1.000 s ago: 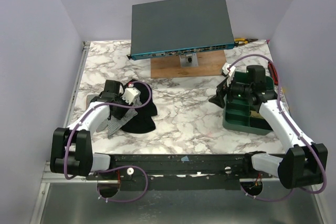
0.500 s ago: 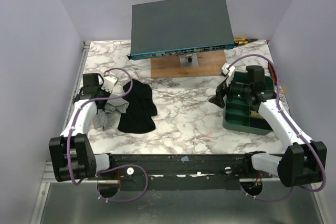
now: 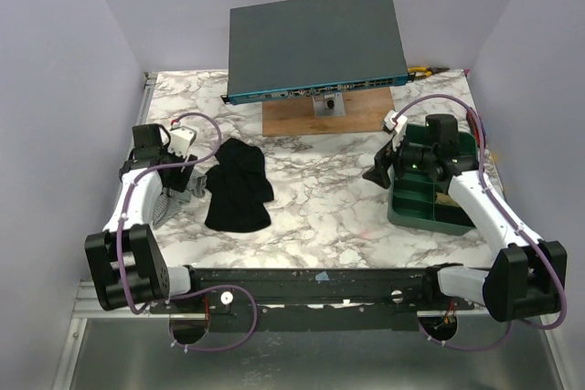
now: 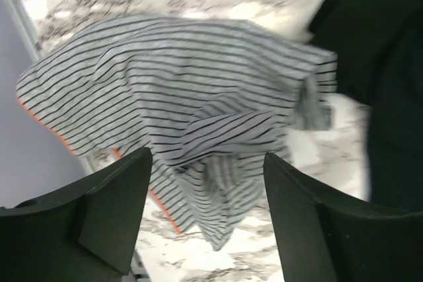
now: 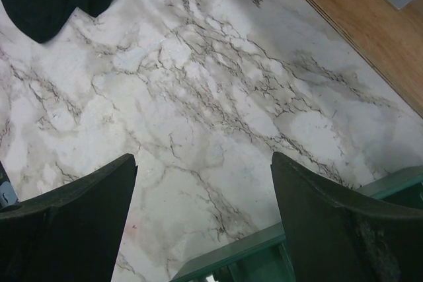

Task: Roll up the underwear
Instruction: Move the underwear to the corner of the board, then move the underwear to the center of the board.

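Note:
The grey striped underwear (image 3: 172, 196) with an orange edge lies crumpled at the table's left edge. It fills the left wrist view (image 4: 185, 110). My left gripper (image 3: 175, 178) hovers just above it, jaws wide open, holding nothing (image 4: 208, 212). A black garment (image 3: 238, 184) lies bunched just right of the striped piece and shows at the right edge of the left wrist view (image 4: 386, 64). My right gripper (image 3: 378, 172) is open and empty over bare marble (image 5: 205, 209), beside the green tray.
A green compartment tray (image 3: 430, 203) stands at the right, its corner in the right wrist view (image 5: 264, 255). A dark network switch (image 3: 315, 43) rests on a wooden board (image 3: 320, 121) at the back. The purple side wall runs close along the left.
My left arm has swung left, away from the black garment, and the striped underwear has come with it to the table's left edge. The right arm has not moved.

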Controlling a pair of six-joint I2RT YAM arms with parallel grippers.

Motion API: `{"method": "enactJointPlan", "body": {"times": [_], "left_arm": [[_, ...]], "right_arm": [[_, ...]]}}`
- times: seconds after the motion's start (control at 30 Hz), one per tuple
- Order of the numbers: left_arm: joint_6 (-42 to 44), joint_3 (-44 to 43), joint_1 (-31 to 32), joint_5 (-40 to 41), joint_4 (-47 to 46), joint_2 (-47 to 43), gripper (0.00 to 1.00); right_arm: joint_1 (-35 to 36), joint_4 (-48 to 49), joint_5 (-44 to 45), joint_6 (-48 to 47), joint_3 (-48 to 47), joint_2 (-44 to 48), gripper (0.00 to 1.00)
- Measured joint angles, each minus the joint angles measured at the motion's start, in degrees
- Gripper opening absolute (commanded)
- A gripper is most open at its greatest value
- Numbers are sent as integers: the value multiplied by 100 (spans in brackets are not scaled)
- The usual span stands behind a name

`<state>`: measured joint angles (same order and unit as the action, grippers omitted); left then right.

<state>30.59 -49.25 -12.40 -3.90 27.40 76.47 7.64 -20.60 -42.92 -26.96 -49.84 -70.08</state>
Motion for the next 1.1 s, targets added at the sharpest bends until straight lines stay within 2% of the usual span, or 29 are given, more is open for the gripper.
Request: {"method": "enactJointPlan", "body": {"times": [0.17, 0.27, 0.3, 0.43, 0.7, 0.93, 0.97, 1.1], "left_arm": [[-164, 0, 450, -702, 282, -647, 78], [-212, 44, 1187, -962, 269, -1115, 77], [-205, 160, 1674, -1012, 186, -1307, 76], [-52, 535, 2728, -1130, 210, -1434, 72], [173, 1178, 4192, -1021, 518, -1270, 68], [136, 1045, 5080, -846, 334, -291, 56], [133, 1025, 5149, -815, 304, -175, 52], [79, 903, 5344, -719, 155, 293, 27]], "right_arm": [[87, 0, 4, 26, -2, -15, 86], [136, -2, 7, 48, -2, -15, 86], [144, -2, 11, 50, 0, -15, 86], [168, -2, 22, 52, 0, -15, 86], [175, 0, 46, 48, 0, -17, 86], [179, -2, 83, 44, 11, -52, 86], [179, -2, 96, 42, 13, -52, 86], [179, -2, 131, 42, 22, -52, 86]]}}
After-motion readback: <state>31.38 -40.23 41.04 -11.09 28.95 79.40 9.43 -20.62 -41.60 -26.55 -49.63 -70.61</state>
